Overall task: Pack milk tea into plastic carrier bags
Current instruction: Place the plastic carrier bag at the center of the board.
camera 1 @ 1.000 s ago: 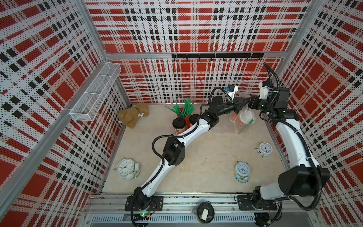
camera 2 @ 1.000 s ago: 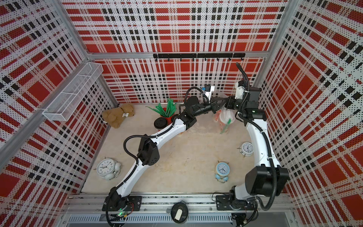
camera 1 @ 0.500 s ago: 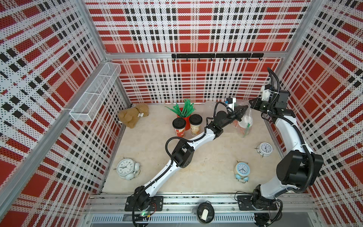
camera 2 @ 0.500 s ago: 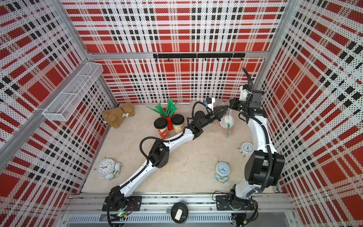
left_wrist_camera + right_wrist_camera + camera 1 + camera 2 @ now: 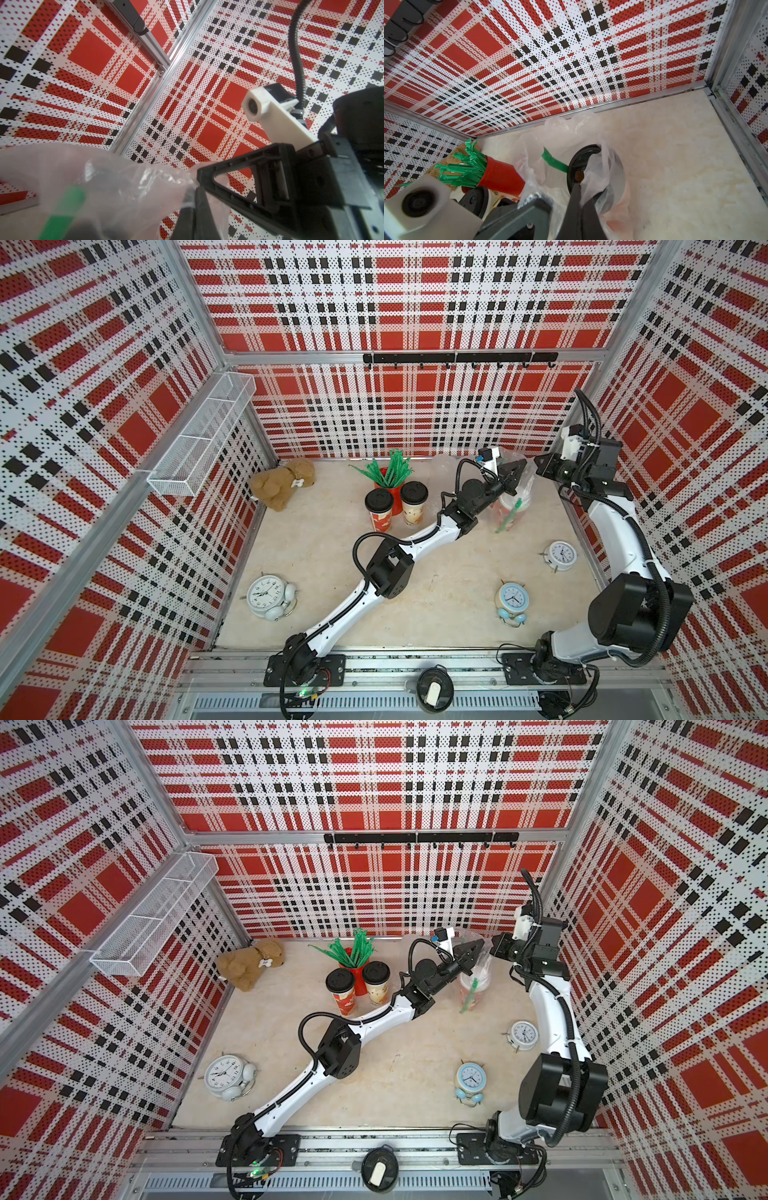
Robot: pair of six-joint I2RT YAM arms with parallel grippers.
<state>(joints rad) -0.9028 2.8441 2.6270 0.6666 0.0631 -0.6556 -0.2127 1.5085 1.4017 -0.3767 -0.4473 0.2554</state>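
Left gripper [image 5: 512, 477] is seen pressed together on the top film of a plastic carrier bag [image 5: 518, 494]; right gripper [image 5: 541, 464] is pinched on the same bag from the opposite side, with film caught between its fingers [image 5: 574, 212] in the right wrist view; both grippers are held close together over the bag, toward the back right of the table [image 5: 436, 572]; a milk tea cup [image 5: 575, 164] with a black lid is seen inside the bag, a green straw [image 5: 509, 516] beside it; whether a second cup is bagged cannot be told, nor whether the bag is resting on the table; a red-sided cup [image 5: 379, 514] and a cream-sided cup [image 5: 413, 510], both black-lidded, are stood upright side by side, unbagged, left of the left arm; a red cylinder of green straws [image 5: 390, 475] is placed just behind them; a teddy bear [image 5: 282, 487] is laid at the back left; a large white clock [image 5: 268, 597], a blue clock [image 5: 511, 601] and a small white clock [image 5: 560, 556] are spread across the front half; a wire basket [image 5: 203, 435] is fixed on the left wall.
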